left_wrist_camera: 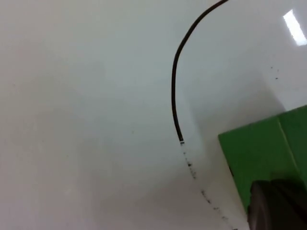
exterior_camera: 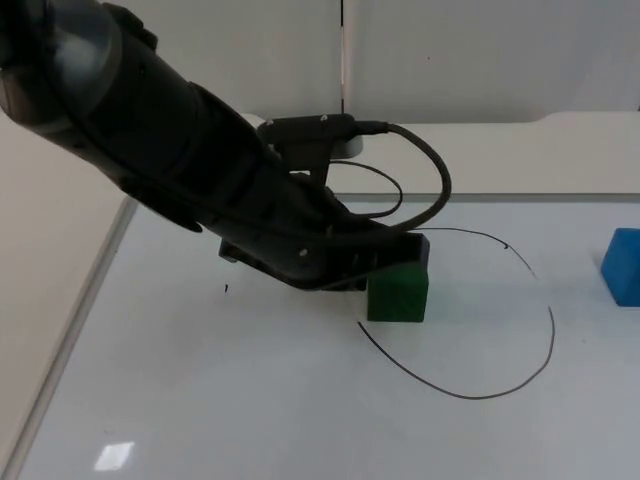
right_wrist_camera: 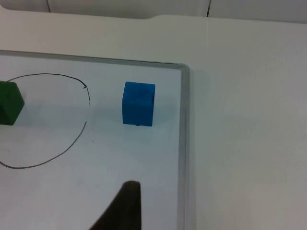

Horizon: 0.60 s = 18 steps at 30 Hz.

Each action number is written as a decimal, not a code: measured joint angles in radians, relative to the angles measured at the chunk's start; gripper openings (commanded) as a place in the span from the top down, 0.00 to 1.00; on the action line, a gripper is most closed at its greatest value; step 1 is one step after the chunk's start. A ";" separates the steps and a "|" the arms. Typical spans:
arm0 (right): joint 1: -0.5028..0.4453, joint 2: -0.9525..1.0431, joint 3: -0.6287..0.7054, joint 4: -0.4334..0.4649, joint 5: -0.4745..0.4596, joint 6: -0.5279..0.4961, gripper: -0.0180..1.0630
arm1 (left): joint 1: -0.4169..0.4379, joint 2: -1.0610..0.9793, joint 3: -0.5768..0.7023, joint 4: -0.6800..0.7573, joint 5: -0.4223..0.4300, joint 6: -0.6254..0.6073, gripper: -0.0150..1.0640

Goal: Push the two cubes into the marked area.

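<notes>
Left gripper [exterior_camera: 395,258]: low over the whiteboard [exterior_camera: 250,400], bearing against the green cube [exterior_camera: 398,292]. The cube sits directly ahead of the fingers, touching them on its outer face; in the left wrist view one dark fingertip [left_wrist_camera: 276,206] lies against the cube [left_wrist_camera: 264,153]. The fingers are together, though the arm body covers them from above.

Green cube: just inside the edge of the marked area, a hand-drawn black outline [exterior_camera: 500,385]. It sits just inside the line at the outline's left side, so it appears fully inside. Judgement: the push in hand runs from the fingers through the cube toward the middle of the outline, and a short further push along that line should seat it further in.

Blue cube [exterior_camera: 624,266]: outside the outline, well apart from the green cube, on the far side from the left fingers. In the right wrist view it [right_wrist_camera: 138,103] stands just beside the outline [right_wrist_camera: 72,143] and near the whiteboard's metal frame [right_wrist_camera: 182,143], ahead of the right fingertip [right_wrist_camera: 122,208].

Right gripper: waiting, clear of the cube; finger state cannot be told. The right arm is the nearer to the blue cube.

Obstructions: none between either cube and the outline. Risk noted: an off-centre push may rotate the green cube.
</notes>
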 measured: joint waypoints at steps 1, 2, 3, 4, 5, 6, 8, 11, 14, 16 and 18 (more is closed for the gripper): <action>0.000 0.000 0.000 0.000 0.000 0.000 0.01 | 0.000 0.000 0.000 0.000 0.000 0.000 0.99; 0.000 0.000 0.000 0.000 0.000 0.000 0.01 | 0.000 0.002 -0.002 0.000 0.000 0.000 0.99; 0.000 0.000 0.000 0.000 0.000 0.000 0.01 | 0.000 0.002 -0.006 0.000 0.000 0.000 0.99; 0.000 0.000 0.000 0.000 0.000 0.000 0.01 | 0.000 0.004 -0.011 0.000 0.000 0.000 0.99; 0.000 0.000 0.000 0.000 0.000 0.000 0.01 | 0.000 0.006 -0.015 0.000 0.000 0.000 0.99; 0.000 0.000 0.000 0.000 0.000 0.000 0.01 | 0.000 0.006 -0.015 0.000 0.000 0.000 0.99; 0.000 0.000 0.000 -0.002 0.000 0.000 0.01 | -0.007 0.008 -0.017 0.000 0.000 0.006 0.99; 0.000 0.000 0.000 -0.002 0.000 0.000 0.01 | -0.020 0.018 -0.017 0.000 0.000 0.008 0.99; 0.000 0.000 0.000 -0.002 0.000 0.000 0.01 | -0.030 0.024 -0.019 0.000 0.003 0.008 0.99; 0.000 0.000 0.000 -0.002 0.000 0.000 0.01 | -0.032 0.024 -0.021 0.000 0.007 0.008 0.99; 0.000 0.000 0.000 -0.002 0.000 0.000 0.01 | -0.032 0.024 -0.025 0.000 0.007 0.008 0.99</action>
